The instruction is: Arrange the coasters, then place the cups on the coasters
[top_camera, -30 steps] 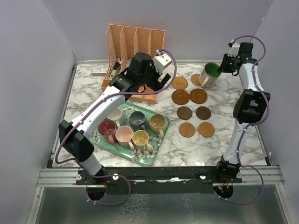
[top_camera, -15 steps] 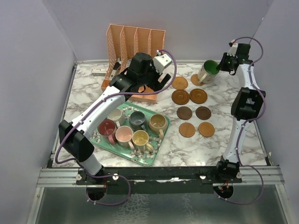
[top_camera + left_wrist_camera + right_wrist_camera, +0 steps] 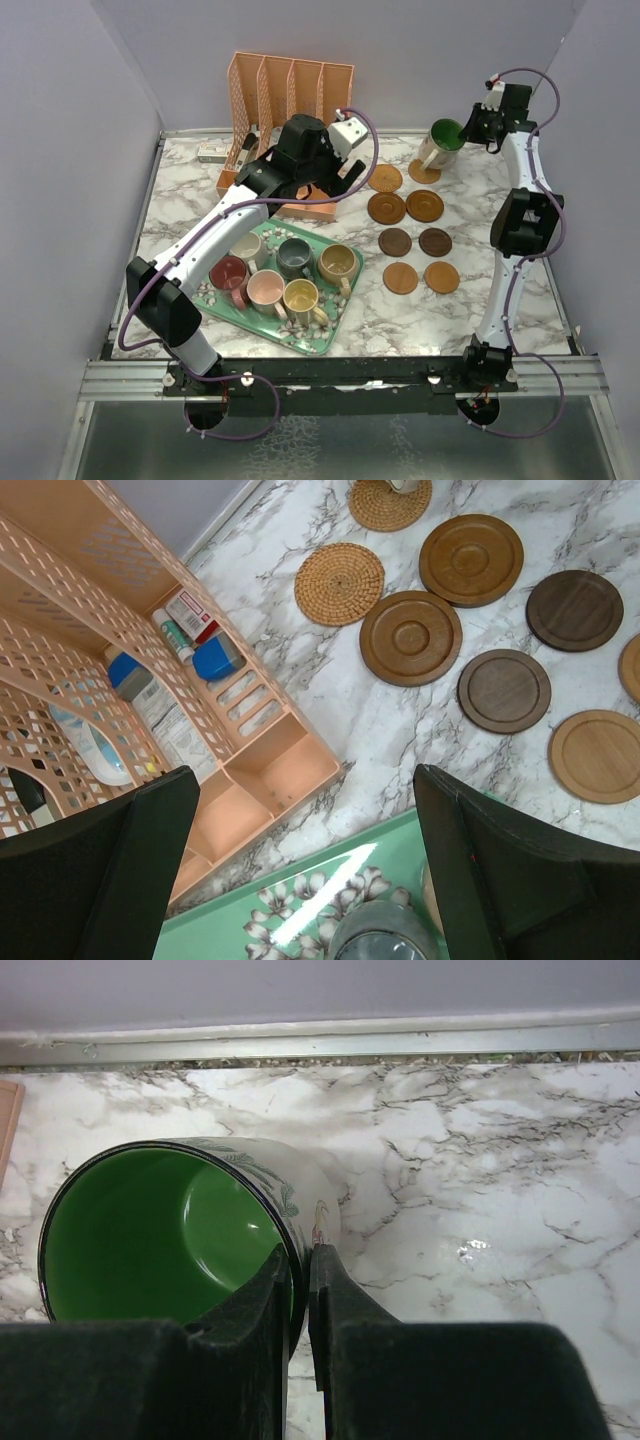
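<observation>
Marble table (image 3: pixel 180 215), purple walls all round. Far left, the rack (image 3: pixel 290 85) stands at the back. The left wrist view peers through its lattice at small tubes and bottles, too cluttered to name. The left gripper (image 3: pixel 305 772) hangs above the rack's near corner, jaws spread wide, nothing between them. From overhead, the arm covers part of the rack's base.

Below it, the tray (image 3: pixel 320 335) carries six cups, all upright, mouths up: cream (image 3: pixel 246 248), grey-blue (image 3: pixel 294 257), tan (image 3: pixel 337 263), maroon (image 3: pixel 229 272), pink (image 3: pixel 266 289) and yellow (image 3: pixel 300 296). The wrist view catches only a sliver of the tray and one dark rim.

Moving right, eight coasters (image 3: pixel 395 242) lie flat in two columns. The wrist view shows what the top one blurs: two woven at the back, ringed wood nearer. One is cut off at the frame edge.

Far right at the back, the right gripper (image 3: pixel 470 128) is pinched tight on the rim of the green mug (image 3: pixel 443 140). The mug is tilted, mouth up and right, base down-left over the rear woven coaster (image 3: pixel 424 172). Whether it touches, I can't tell. The right wrist view shows the green inside but hides that coaster.
</observation>
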Robot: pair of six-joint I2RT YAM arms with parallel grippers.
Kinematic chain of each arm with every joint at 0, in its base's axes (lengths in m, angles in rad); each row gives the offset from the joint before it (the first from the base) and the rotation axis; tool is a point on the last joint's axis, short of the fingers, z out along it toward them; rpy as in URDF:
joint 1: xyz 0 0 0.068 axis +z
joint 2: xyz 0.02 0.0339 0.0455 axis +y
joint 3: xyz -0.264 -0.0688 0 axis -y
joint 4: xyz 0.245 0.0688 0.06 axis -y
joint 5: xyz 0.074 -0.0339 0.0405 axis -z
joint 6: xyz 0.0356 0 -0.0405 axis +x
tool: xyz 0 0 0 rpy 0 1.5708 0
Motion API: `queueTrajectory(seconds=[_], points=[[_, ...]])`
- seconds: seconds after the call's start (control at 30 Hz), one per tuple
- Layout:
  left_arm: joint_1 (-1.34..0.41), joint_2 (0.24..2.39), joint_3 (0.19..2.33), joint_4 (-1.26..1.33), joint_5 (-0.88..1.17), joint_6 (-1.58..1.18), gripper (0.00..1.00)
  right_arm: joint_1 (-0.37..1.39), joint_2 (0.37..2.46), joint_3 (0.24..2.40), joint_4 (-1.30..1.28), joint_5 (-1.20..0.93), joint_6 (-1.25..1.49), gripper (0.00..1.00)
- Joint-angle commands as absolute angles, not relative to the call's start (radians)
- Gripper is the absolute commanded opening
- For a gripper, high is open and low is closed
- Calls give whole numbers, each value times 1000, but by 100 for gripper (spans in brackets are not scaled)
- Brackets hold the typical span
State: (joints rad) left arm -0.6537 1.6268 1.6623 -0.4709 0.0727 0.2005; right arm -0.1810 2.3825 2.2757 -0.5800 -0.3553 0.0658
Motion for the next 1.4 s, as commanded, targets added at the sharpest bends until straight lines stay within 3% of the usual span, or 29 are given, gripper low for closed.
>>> queueTrajectory(seconds=[0.0,0.73,1.37], points=[[-650,1597,1654,-439,95,211,93,-159,2388,2352,-542,-372,79,1],[-650,1589,1643,-437,103,212,92,-118,2417,2381,-612,-282,18,1],[-650,1573,1628,-430,103,215,93,-88,2415,2345,-647,-352,31,1]])
